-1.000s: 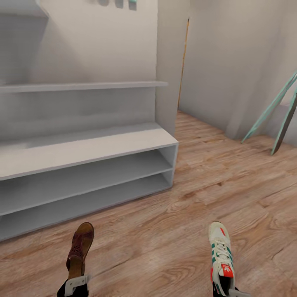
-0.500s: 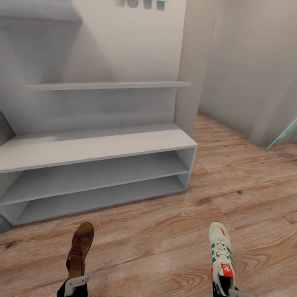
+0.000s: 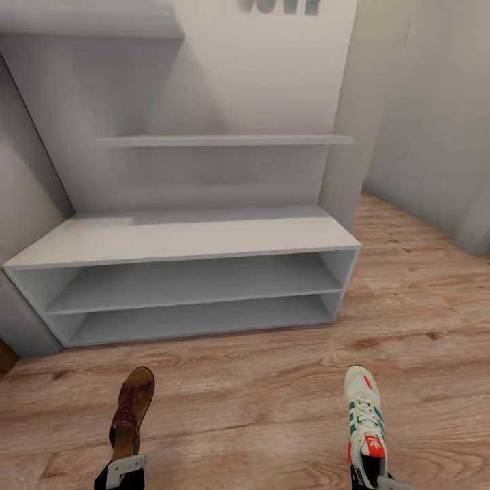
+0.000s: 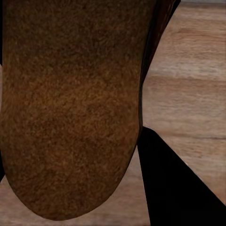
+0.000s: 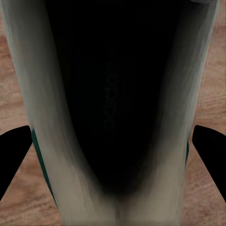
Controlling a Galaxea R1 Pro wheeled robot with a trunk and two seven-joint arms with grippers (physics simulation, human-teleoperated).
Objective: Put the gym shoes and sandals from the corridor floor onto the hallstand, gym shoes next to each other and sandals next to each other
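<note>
In the head view my left gripper at the lower left is shut on the heel of a brown sandal, toe pointing ahead, held above the corridor floor. At the lower right my right gripper is shut on the heel of a white gym shoe with green stripes and red-orange patches. The pale-grey hallstand stands straight ahead, its bench top and two shelf slots bare. The left wrist view looks down on the sandal's brown footbed. The gym shoe's dark inside sits between my dark fingers in the right wrist view.
A stepped upper shelf runs above the bench, with a higher one at the top left. A grey wall flanks the hallstand's left end. Open floor runs back past the hallstand's right end. Wood floor lies between me and the hallstand.
The camera has swung left, so the hallstand has slid right and its left end has come into view. Both grippers and their shoes keep the same places in the picture.
</note>
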